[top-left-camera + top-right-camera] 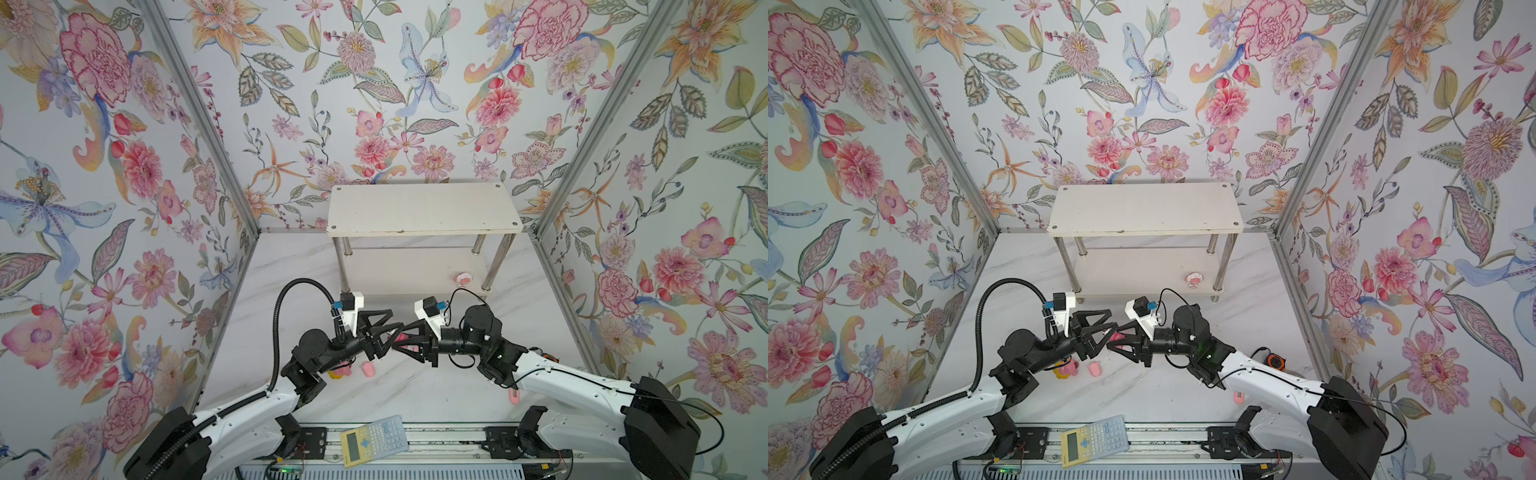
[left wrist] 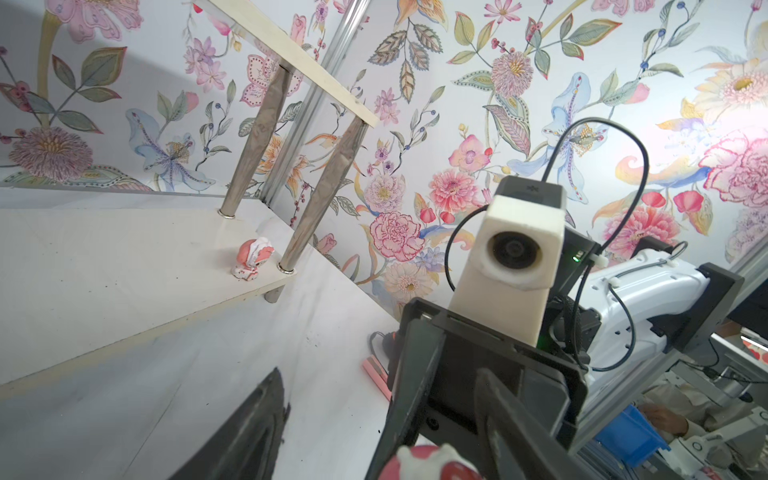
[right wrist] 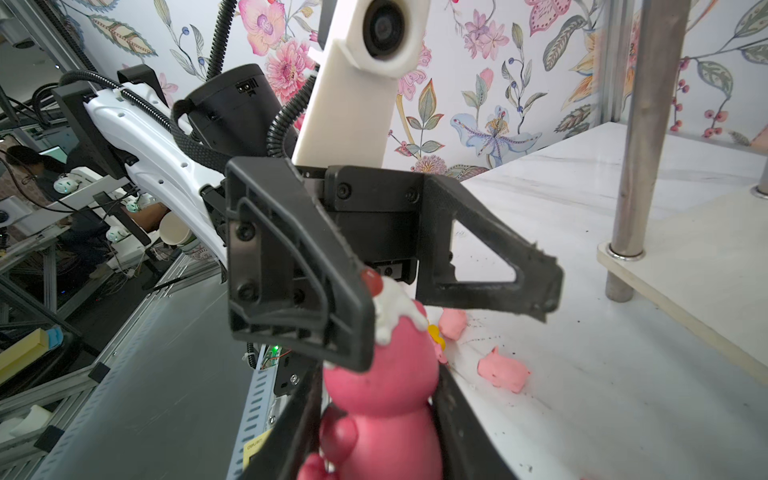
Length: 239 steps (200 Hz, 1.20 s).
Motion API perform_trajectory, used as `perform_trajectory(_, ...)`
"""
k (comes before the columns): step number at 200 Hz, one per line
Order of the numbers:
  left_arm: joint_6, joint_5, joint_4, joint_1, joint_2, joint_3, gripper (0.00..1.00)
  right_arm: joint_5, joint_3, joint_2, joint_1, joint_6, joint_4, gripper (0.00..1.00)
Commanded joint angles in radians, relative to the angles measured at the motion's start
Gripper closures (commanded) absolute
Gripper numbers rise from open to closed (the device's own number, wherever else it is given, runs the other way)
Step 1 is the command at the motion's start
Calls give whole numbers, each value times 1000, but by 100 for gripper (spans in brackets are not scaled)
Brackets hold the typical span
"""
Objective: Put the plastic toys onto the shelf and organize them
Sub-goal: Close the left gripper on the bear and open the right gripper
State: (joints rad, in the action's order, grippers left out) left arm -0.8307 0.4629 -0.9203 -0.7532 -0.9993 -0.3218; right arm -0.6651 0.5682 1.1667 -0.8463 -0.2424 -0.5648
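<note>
Right claw [image 3: 382, 374]: clamped on the dark pink-red bear [image 3: 390, 432]. There's a finger pressed to each side of its body, and the white-topped head pokes out past the tips.
Left claw [image 3: 451, 316]: parted, sitting round the bear's head. One finger is right up against the head and the other is clear of it with a visible gap, so no real grip there.
Where that is: both claws meet tip to tip in the air over the bench [image 1: 415, 399], just in front of the shelf's front edge. In both top views the bear is only scraps of pink between the black fingers.
Shelf [image 1: 424, 208]: white, two tiers, chrome legs. It stands along the bench's back edge, nearer the back right corner.
Round pink-and-white toy [image 1: 462, 279]: on the lower tier at its front right corner, just beside that leg.
Yellow-maned toy [image 1: 1068, 368]: on the bench left of the middle, half under the left arm.
Pigs [image 3: 503, 370]: the right wrist view shows two on the bench near the yellow-maned toy, not touching each other. Both top views show only one in the open.
Utility knife [image 1: 514, 397]: pink, toward the bench's front right corner, mostly hidden by the right arm.
Calculator [image 1: 374, 440]: yellow and grey, lying skewed on the metal rail along the bench's front edge.
Tape measure [image 1: 1276, 360]: orange and black, by the bench's right edge.
</note>
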Motion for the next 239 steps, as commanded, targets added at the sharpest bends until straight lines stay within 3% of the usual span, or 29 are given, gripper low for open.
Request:
perform_trajectory(1,-39,65,-74,10,-24,-22,40,-39,37,-1,10,20,-32,95)
perform_trajectory(24,-69,103,-133,8,-44,-19,42,-81,44,18,29,-15,-71,95)
perform_trajectory(52,-87,157,-161,9,-66,-22,30,-127,64,37,47,-37,-111,95)
perform_trajectory(74,-93,178,-157,7,-81,-22,28,-151,88,49,56,-38,-110,95)
perform_trajectory(99,-96,183,-167,9,-80,-24,54,-178,99,57,63,-50,-130,95)
perform_trajectory(133,-76,182,-141,7,-67,-54,79,-205,104,68,61,-52,-125,95)
perform_trajectory(155,-63,180,-116,9,-61,-75,92,-197,96,64,63,-53,-127,95)
perform_trajectory(171,-56,164,-111,9,-54,-77,95,-188,94,65,61,-53,-130,92)
perform_trajectory(183,-43,145,-98,9,-46,-78,98,-171,92,69,62,-57,-130,84)
perform_trajectory(209,37,73,13,9,-13,-94,100,-154,87,94,63,-83,-143,45)
perform_trajectory(239,151,-52,168,9,27,-117,100,-117,68,123,65,-129,-191,25)
